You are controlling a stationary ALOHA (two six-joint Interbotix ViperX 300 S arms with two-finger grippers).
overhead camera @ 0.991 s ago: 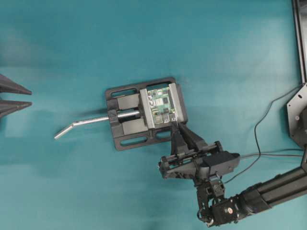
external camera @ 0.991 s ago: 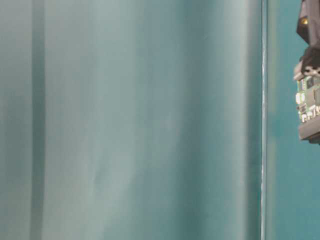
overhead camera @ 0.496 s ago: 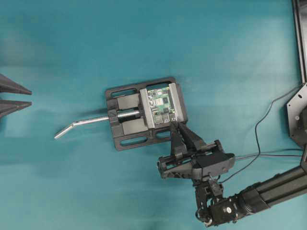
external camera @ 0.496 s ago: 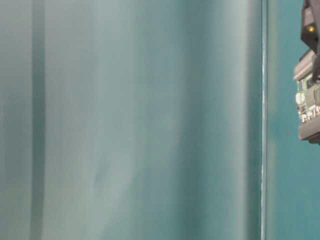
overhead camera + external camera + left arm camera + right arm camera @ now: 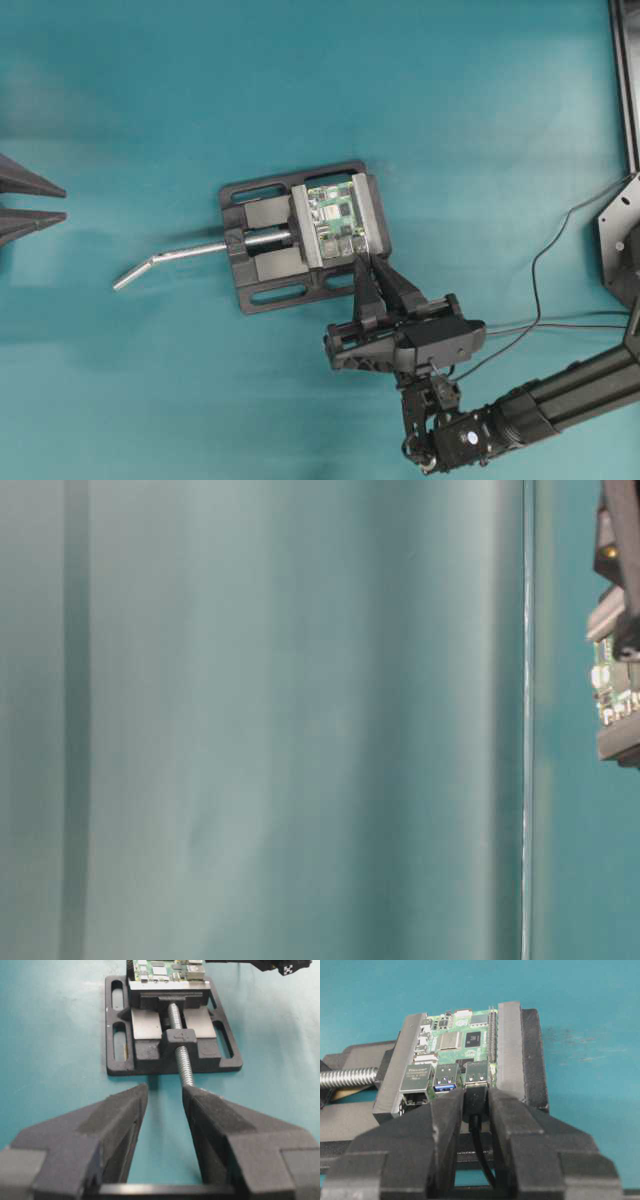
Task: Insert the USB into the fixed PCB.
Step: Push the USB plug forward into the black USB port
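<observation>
Matte teal tabletop [image 5: 450,120], smooth, a few scuffs. Black vise [image 5: 262,282] sits mid-table: flat slotted base plate, grey blocky clamp faces, threaded silver screw [image 5: 183,1060] running to a bent silver handle [image 5: 165,261]. Clamped between the faces is the fixed PCB [image 5: 460,1047], a small green rectangle with silver cans, black chips, a pin header row and two stacked silver ports, one with a blue insert.

USB [image 5: 476,1095]: black moulded plug body, thin black cable trailing down between the fingers; its tip is right at the non-blue port, and seating depth is unclear. Right gripper [image 5: 472,1105] fingers, wedge-shaped with dull rubbery pads, are clamped on the plug.

Left gripper [image 5: 165,1097] is well away at the handle end, fingers spread, nothing between them.
</observation>
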